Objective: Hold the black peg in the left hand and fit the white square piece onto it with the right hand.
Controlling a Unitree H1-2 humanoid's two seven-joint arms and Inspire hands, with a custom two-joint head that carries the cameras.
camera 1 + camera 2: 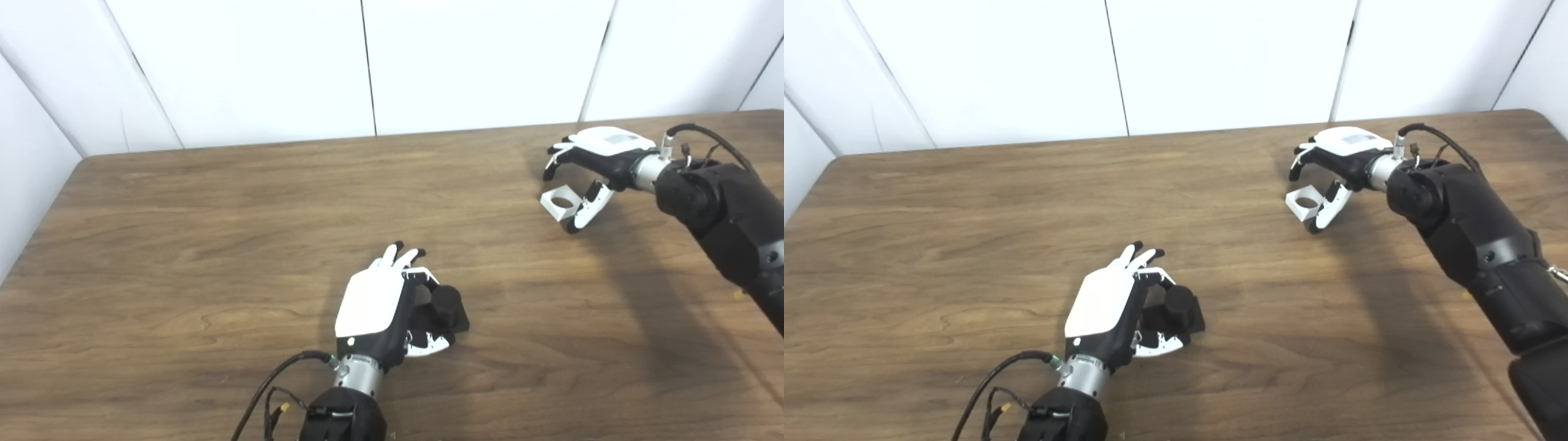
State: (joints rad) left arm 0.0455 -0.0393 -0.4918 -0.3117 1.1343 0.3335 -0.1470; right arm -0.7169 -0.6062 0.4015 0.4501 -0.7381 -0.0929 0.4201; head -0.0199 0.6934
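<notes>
We're working on a brown wood-grain worktop (pixel 184 245) that backs onto white wall panels (pixel 245 67).

Right arm (pixel 723 214) comes in over the right edge and reaches toward the far right corner. Left arm enters at the near edge, about mid-width.

Left hand (pixel 373 306) sits low on the worktop near the near edge, palm turned right, fingers apart and curled around the black peg (pixel 446 306). The peg, a short cylinder on a square black base, still looks to be resting on the wood. We can't tell if the fingers are bearing on it, so we don't call it gripped.

Right hand (pixel 585 168) hangs over the white square piece (pixel 560 204) near the far right corner, fingers spread above it and thumb down at its right side, possibly touching. It holds nothing yet. The piece lies flat, round hole facing up.

Both parts are well apart. Our read: step in hand is the 2 pickups, neither finished.

Next move calls for:
- left closing firmly on the peg base, then lifting with the cylinder clear of the fingers
- right pinching the piece by its edges, hole unobstructed
- then bringing hole and cylinder in line
</notes>
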